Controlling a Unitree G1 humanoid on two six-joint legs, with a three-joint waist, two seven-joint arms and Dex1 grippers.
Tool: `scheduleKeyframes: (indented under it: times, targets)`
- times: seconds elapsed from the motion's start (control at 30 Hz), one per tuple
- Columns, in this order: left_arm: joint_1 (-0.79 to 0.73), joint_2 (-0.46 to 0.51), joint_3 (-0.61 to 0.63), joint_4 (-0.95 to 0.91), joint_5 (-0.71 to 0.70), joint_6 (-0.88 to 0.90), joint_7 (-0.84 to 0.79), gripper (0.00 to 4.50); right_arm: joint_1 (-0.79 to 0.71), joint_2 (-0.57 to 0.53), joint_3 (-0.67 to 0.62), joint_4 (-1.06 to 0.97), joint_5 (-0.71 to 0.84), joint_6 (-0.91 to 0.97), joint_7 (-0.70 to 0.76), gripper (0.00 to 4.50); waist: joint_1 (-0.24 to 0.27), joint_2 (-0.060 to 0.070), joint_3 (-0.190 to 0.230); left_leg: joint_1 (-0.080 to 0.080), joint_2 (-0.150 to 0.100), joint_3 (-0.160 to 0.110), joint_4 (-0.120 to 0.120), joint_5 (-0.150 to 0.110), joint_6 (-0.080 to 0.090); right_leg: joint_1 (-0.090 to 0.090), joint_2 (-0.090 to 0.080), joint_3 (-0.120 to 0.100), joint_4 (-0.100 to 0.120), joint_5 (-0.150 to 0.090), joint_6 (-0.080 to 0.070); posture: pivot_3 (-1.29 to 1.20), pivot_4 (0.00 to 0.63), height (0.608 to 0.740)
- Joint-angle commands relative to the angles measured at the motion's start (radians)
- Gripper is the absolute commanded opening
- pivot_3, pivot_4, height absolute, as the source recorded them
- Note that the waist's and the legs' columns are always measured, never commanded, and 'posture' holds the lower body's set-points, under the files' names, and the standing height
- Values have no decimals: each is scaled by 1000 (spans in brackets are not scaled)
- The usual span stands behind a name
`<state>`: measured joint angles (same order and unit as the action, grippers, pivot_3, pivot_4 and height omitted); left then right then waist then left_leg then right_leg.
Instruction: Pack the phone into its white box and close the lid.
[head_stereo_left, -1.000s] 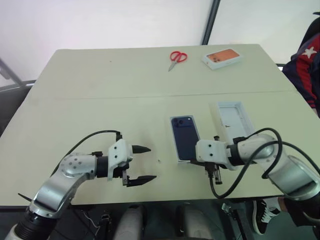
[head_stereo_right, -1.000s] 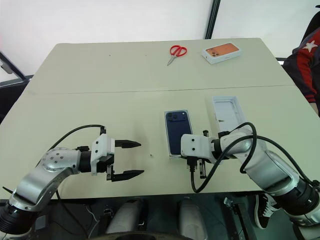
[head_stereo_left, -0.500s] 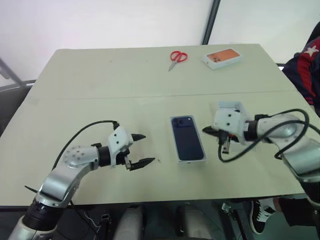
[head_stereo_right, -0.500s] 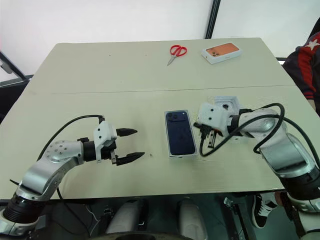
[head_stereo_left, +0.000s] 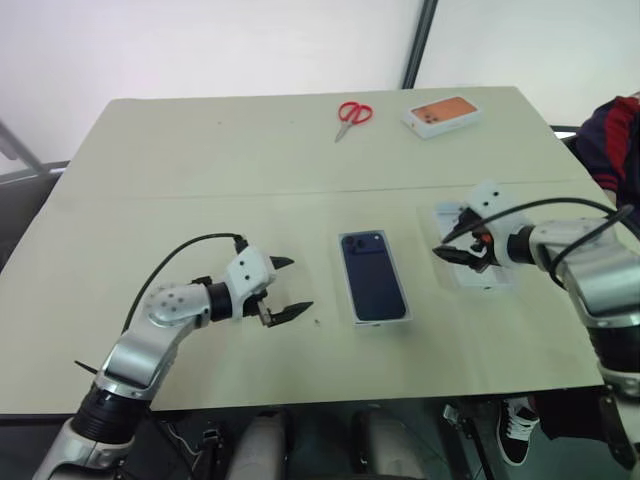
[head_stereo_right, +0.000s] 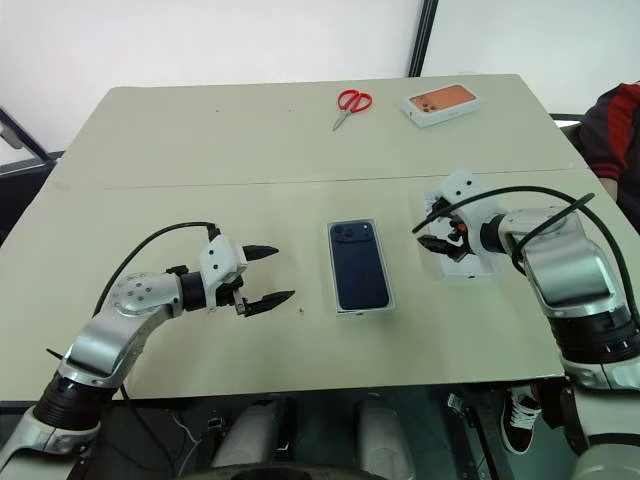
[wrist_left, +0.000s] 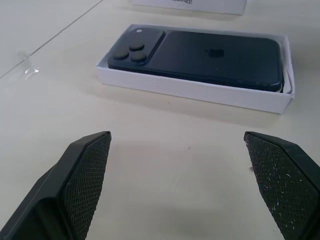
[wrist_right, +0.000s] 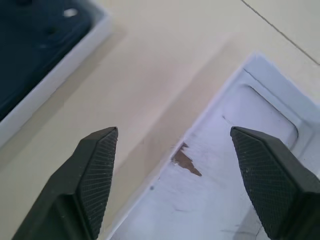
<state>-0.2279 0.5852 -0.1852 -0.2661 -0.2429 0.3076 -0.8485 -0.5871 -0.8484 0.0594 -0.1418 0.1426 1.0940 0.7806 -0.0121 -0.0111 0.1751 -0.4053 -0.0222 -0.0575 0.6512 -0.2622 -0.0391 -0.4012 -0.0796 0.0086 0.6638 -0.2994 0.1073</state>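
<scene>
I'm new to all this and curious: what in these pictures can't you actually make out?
- Lid: head views, partly covered by the right tool; its outer top faces down.
- White box floor: covered by the phone.
- Orange-topped box: print too small.
- Person's sleeve: cut off at the edge.

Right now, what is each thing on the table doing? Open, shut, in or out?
phone: lying back up inside the box
box: open, no lid on
lid: lying open side up, right of the box
scissors: shut
left gripper: open, empty
right gripper: open, over the lid
</scene>
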Motion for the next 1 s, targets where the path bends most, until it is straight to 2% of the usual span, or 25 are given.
scheduleKeyframes:
  times: [0.03, 0.17, 0.33, 0.43, 0.53, 0.63, 0.67, 0.7, 0.8, 0.83, 1.0]
  targets:
    - [-41, -7, -38, 28, 63, -75, -9, 4500, -28, -5, -5, 8, 6, 40, -26, 3912, 4, 0, 0, -1, 0, 0, 0, 0, 0, 0, 0, 0, 0, 0, 0, 0, 150, 740]
    - [-101, -40, -76, 100, 129, -103, 19, 4500, -54, 5, -4, 21, 14, 42, -39, 3912, 2, 0, 0, -1, -2, 0, 1, 0, 0, 0, -1, 0, 0, 0, 0, 0, 150, 740]
    - [-139, -90, -96, 123, 141, -89, 16, 4500, -57, 4, -7, 2, 28, 47, -53, 3912, -1, 0, 0, -2, -1, 0, 1, 0, 0, -2, -1, 0, 1, 0, 0, 0, 150, 740]
    - [-134, -95, -89, 122, 133, -103, 7, 3635, -50, 1, -14, -15, 36, 43, -60, 3954, -2, 0, 0, -2, -1, 0, 1, 0, 0, -2, 0, 0, 1, 0, 0, 0, 150, 740]
    - [-133, -94, -61, 109, 83, -47, -14, 2164, -47, 3, -24, -34, 47, 42, -68, 3954, 0, 0, 0, -2, -1, 0, 1, 0, 0, -2, 0, 0, 1, 0, 0, 0, 150, 740]
    - [-140, -88, -34, 101, 47, 0, -22, 608, -39, 7, -30, -67, 70, 34, -61, 3118, -1, 0, 0, -2, -1, 0, 1, 0, 0, -2, -1, 0, 1, 0, 0, 0, 150, 740]
    - [-145, -81, -36, 99, 54, 11, -24, 157, -23, -1, -20, -105, 86, 24, -41, 2665, 0, 0, 0, -2, -1, 0, 1, 0, 0, -2, 0, 0, 1, 0, 0, 0, 150, 740]
    - [-149, -73, -44, 98, 64, 21, -28, 0, -6, -11, -5, -141, 93, 9, -26, 2179, 0, 0, 0, -2, -1, 0, 1, 0, 0, -2, -1, 0, 1, 0, 0, 0, 150, 740]
    - [-174, -60, -91, 102, 106, 94, -22, 0, 65, -64, 108, -245, 47, -89, 9, 563, 2, 0, 0, -2, -1, 0, 1, 0, 0, -2, 0, 0, 1, 0, 0, 0, 150, 740]
    - [-182, -66, -100, 104, 113, 111, -14, 0, 82, -76, 140, -262, 30, -112, 10, 155, 1, 0, 0, -2, -1, 0, 1, 0, 0, -2, 0, 0, 1, 0, 0, 0, 150, 740]
    - [-222, -101, -150, 110, 150, 159, 3, 0, 98, -63, 243, -246, -37, -175, -14, 66, 0, 0, 0, -2, -1, 0, 3, 0, 0, -2, -1, 0, 1, 0, 0, 0, 150, 740]
